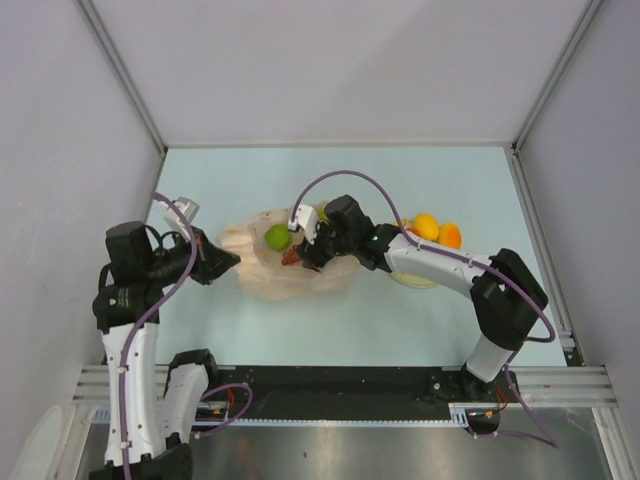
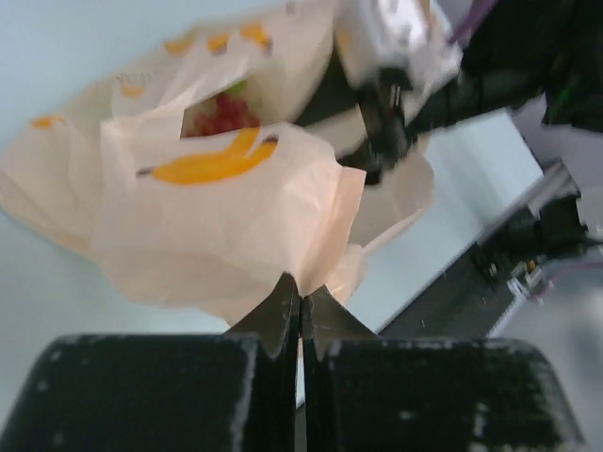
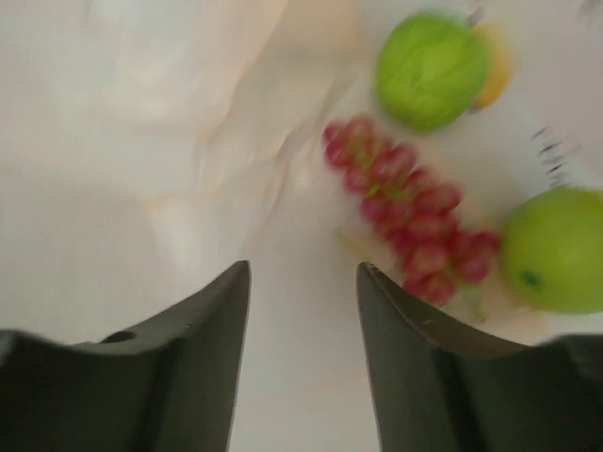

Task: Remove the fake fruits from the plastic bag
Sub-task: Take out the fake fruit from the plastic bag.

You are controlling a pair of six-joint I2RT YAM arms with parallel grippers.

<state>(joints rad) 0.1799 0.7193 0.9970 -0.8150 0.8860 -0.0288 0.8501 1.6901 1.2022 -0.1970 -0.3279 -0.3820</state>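
Note:
The peach plastic bag (image 1: pixel 270 275) lies mid-table. My left gripper (image 1: pixel 226 262) is shut on its left end; the left wrist view shows the pinched fold (image 2: pixel 301 290) of the bag (image 2: pixel 207 226). My right gripper (image 1: pixel 306 250) is open inside the bag's mouth; in its wrist view it (image 3: pixel 303 275) hovers empty over bag film beside a dark red grape bunch (image 3: pixel 415 212). Two green fruits (image 3: pixel 431 69) (image 3: pixel 556 250) lie past the grapes, with a yellow one (image 3: pixel 497 66) behind. A green fruit (image 1: pixel 277 236) shows from above.
Two orange fruits (image 1: pixel 426 226) (image 1: pixel 451 236) sit on a cream plate (image 1: pixel 415 280) right of the bag, under the right arm. The grapes (image 2: pixel 224 113) and my right gripper (image 2: pixel 384 118) show in the left wrist view. Grey walls enclose the table.

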